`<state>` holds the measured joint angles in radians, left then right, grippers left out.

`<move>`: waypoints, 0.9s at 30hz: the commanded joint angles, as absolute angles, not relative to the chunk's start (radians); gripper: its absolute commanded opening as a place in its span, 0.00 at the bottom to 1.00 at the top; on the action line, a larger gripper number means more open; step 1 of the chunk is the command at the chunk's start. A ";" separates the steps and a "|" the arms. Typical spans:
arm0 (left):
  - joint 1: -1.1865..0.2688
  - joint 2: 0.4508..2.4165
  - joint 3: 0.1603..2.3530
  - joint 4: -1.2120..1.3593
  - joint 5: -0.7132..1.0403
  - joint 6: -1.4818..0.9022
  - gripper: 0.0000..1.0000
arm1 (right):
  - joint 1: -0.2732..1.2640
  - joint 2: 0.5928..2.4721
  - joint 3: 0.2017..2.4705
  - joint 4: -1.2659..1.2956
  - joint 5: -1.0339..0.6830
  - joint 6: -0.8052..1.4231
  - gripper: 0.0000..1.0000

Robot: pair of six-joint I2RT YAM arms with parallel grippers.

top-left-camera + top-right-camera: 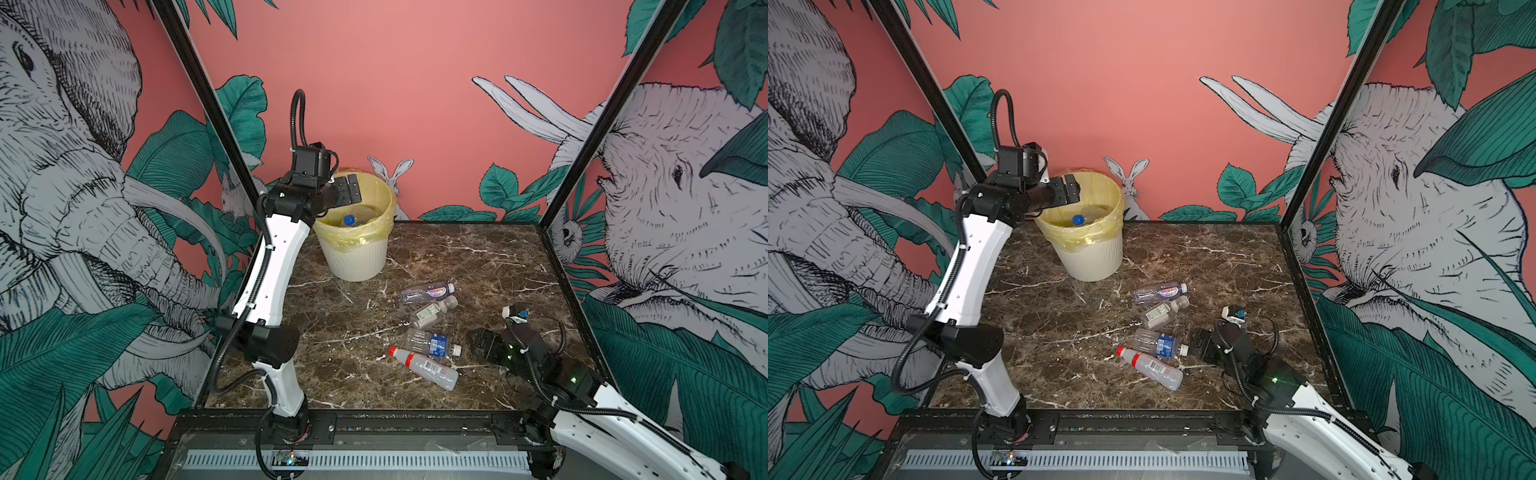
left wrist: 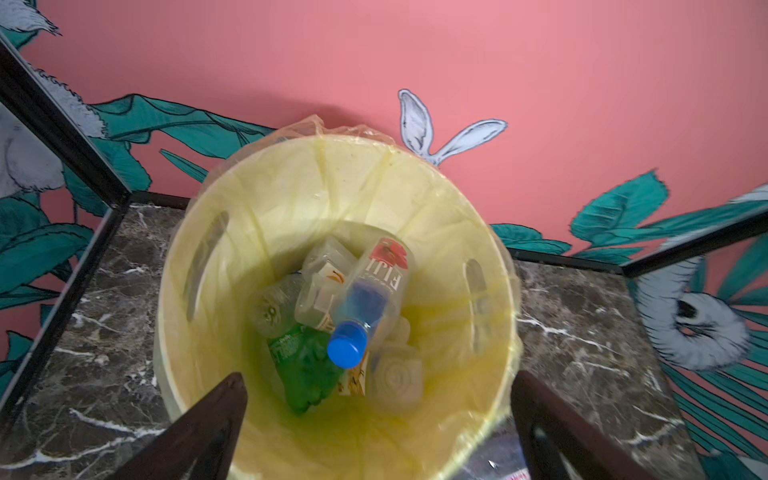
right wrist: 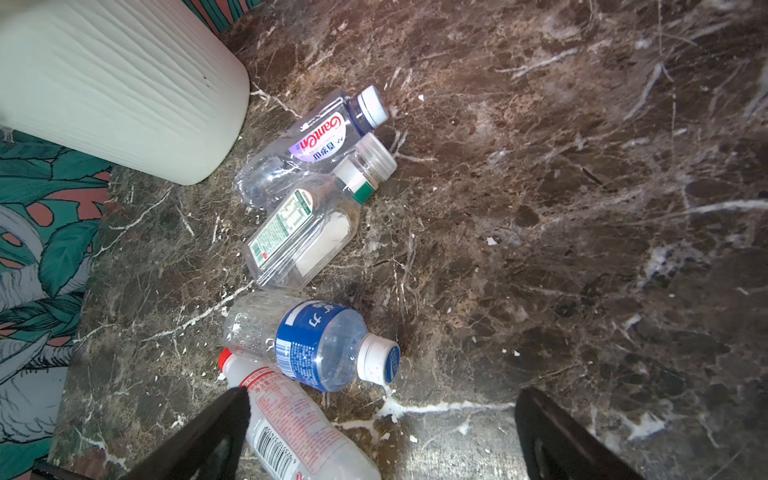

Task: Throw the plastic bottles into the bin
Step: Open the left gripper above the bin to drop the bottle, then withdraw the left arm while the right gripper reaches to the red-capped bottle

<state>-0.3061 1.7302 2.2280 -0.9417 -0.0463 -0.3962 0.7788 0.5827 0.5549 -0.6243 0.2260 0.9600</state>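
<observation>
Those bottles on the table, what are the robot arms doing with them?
They are clearing plastic bottles into the bin. The left claw hangs open over the bin, holding nothing. Several bottles lie inside, with a blue-capped bottle on top. Four bottles lie on the table. The right claw is open and low beside them, nearest the blue-labelled bottle, gripping nothing yet.

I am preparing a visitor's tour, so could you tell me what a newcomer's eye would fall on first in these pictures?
The left gripper hangs open over the yellow-lined bin at the back left, where a blue-capped bottle lies atop others. Beside the open right gripper, four bottles lie loose on the marble table. Elephant murals on pink walls surround everything.
</observation>
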 commanded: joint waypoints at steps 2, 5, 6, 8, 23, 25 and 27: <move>-0.308 1.526 2.105 -0.882 0.097 -0.433 1.00 | 0.786 0.614 0.627 -0.701 0.274 0.868 0.99; -0.309 1.430 1.970 -0.854 0.135 -0.434 1.00 | 0.795 0.644 0.646 -0.707 0.273 0.816 0.99; -0.311 1.398 1.926 -0.849 0.138 -0.430 0.99 | 0.802 0.655 0.648 -0.697 0.273 0.804 0.99; -0.310 1.342 1.845 -0.840 0.149 -0.430 1.00 | 0.817 0.681 0.649 -0.666 0.259 0.775 0.99; -0.344 0.986 1.270 -0.704 0.304 -0.520 1.00 | 1.043 0.916 0.769 -0.614 0.265 0.583 0.99; -0.354 0.955 1.238 -0.714 0.305 -0.523 1.00 | 1.055 0.934 0.787 -0.614 0.231 0.571 0.99; -0.368 0.925 1.207 -0.722 0.299 -0.522 1.00 | 1.070 0.955 0.796 -0.616 0.221 0.566 0.99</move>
<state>-0.3542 0.9668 1.2377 -0.7391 0.2836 -0.5095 1.0508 0.9371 0.7734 -0.6338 0.2604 0.6102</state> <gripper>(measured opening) 0.994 0.992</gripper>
